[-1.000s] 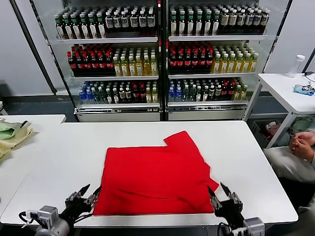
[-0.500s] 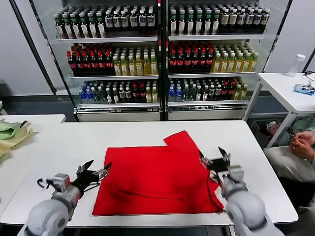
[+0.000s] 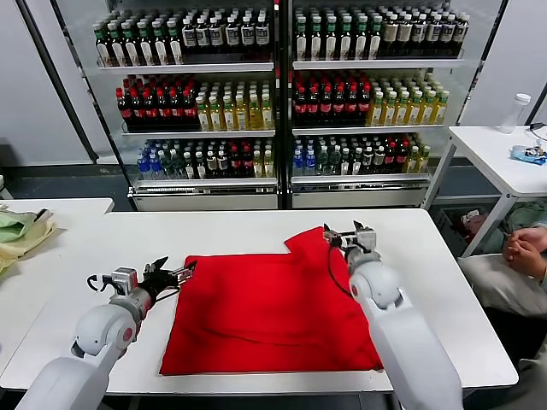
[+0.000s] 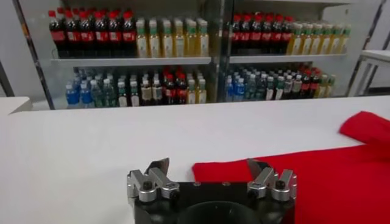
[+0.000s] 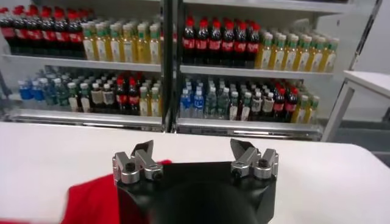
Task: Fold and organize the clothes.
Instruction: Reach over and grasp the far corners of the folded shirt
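Reaching over the white table [image 3: 102, 256], I have the red T-shirt [image 3: 265, 307] lying flat in the middle of it, roughly squared, with one sleeve [image 3: 312, 243] sticking out at the far right corner. My judgement: I am between folds, lining up for the next one. My left gripper [image 3: 182, 273] hangs at the shirt's far left corner, fingers spread wide and holding nothing. My right gripper [image 3: 346, 234] sits just above the far sleeve, likewise spread and empty. Next, I think, each pincer must drop onto its bit of cloth, pinch one layer cleanly, and carry it over together so the edges meet.
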Available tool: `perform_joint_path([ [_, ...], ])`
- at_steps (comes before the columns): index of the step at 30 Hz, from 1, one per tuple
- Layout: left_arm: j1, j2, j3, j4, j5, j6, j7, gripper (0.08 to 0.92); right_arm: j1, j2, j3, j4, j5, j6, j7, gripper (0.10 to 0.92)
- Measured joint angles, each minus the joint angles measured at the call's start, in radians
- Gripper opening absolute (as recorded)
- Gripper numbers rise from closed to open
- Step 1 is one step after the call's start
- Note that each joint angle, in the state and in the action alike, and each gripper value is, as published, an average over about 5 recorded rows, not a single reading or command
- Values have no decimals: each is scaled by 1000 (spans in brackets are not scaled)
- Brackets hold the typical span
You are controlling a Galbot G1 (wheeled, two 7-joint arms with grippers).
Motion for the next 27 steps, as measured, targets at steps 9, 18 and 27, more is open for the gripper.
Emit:
perform_joint_path([
  [9, -75, -10, 34, 107, 11, 4, 58, 823, 65, 71, -2, -188, -48, 28, -15, 823],
  [18, -126, -23, 52, 178, 32, 13, 100, 823, 97, 104, -2, -270, -67, 51, -24, 823],
  [27, -150, -26, 59, 227, 48, 19, 120, 823, 121, 122, 0, -317, -78, 61, -26, 823],
])
